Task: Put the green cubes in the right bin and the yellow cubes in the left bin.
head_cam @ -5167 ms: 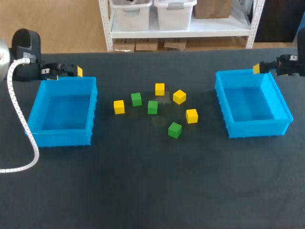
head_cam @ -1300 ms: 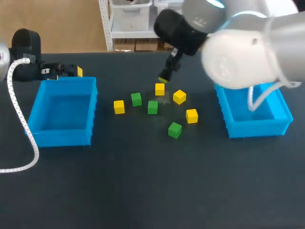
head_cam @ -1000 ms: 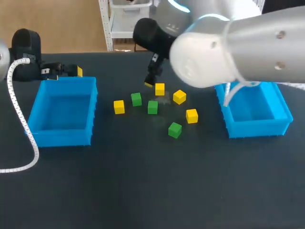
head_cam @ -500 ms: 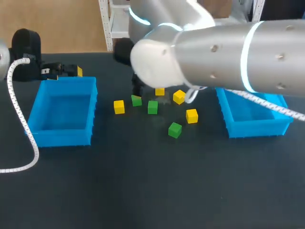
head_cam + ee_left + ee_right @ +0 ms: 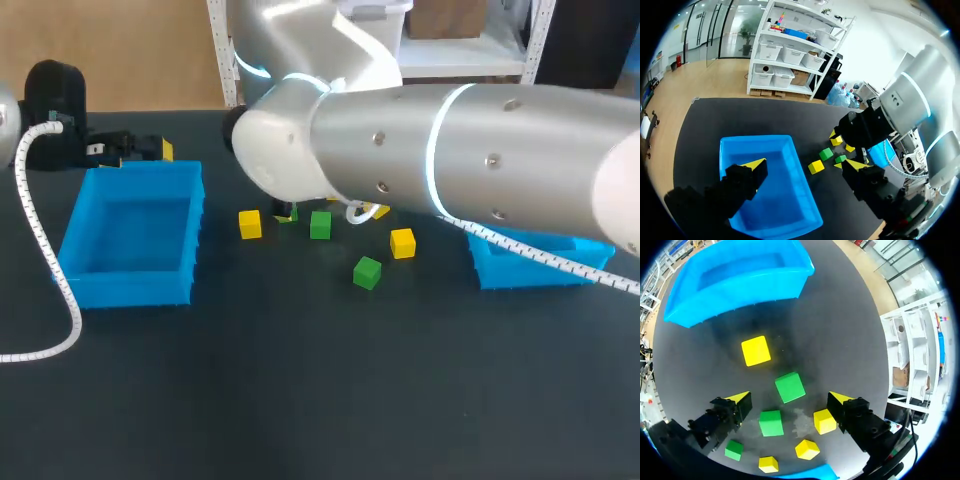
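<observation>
one green cube point(image 5: 790, 387): on the tabletop point(image 5: 250, 380), right of the left bin point(image 5: 130, 235)
right gripper point(image 5: 788, 399): fingers spread either side of that cube
left gripper point(image 5: 805, 164): fingers spread, just behind the left bin

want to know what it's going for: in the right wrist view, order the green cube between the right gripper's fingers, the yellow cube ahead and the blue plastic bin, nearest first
1. Green cube: between the fingers of the open right gripper.
2. Yellow cube: ahead of the fingers, toward the bin.
3. Blue plastic bin: farthest, beyond the yellow cube.
</observation>
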Available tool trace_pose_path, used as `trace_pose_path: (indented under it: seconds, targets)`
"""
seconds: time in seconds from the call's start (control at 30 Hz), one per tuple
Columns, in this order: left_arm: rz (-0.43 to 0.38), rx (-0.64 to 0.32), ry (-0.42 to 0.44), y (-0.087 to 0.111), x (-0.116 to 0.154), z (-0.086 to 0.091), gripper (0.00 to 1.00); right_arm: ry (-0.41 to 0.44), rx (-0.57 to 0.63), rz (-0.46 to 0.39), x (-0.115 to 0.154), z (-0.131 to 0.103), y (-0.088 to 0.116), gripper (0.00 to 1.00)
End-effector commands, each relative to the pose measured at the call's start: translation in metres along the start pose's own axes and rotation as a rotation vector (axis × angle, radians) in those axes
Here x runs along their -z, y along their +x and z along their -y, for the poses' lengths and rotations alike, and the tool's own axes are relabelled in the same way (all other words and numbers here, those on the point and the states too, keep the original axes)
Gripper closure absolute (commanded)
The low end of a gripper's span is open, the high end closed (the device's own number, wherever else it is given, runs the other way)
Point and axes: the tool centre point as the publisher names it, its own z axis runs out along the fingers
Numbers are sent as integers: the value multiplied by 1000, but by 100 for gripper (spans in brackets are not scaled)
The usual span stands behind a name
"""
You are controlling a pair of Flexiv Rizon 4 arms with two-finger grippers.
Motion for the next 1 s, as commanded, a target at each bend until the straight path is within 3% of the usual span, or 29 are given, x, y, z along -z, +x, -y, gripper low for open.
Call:
trace_pose_path:
  seconds: [0.03, 0.8, 0.87, 0.9, 0.93, 1.0]
  targets:
    - [5, -2, 9, 1, 0, -2, 0, 6, 3, 5, -8, 2, -1, 0]
    - [5, -2, 9, 1, 0, -2, 0, -3, 25, -22, -38, 3, -9, 1]
    - [5, -2, 9, 1, 0, -2, 0, -9, 23, -29, -40, 1, -8, 35]
    - [5, -2, 9, 1, 0, -2, 0, -9, 18, -28, -41, 1, -7, 63]
    - [5, -2, 9, 1, 0, -2, 0, -9, 14, -29, -42, 1, -6, 82]
    - [5, -2, 9, 1, 0, -2, 0, -9, 7, -27, -42, 1, -5, 100]
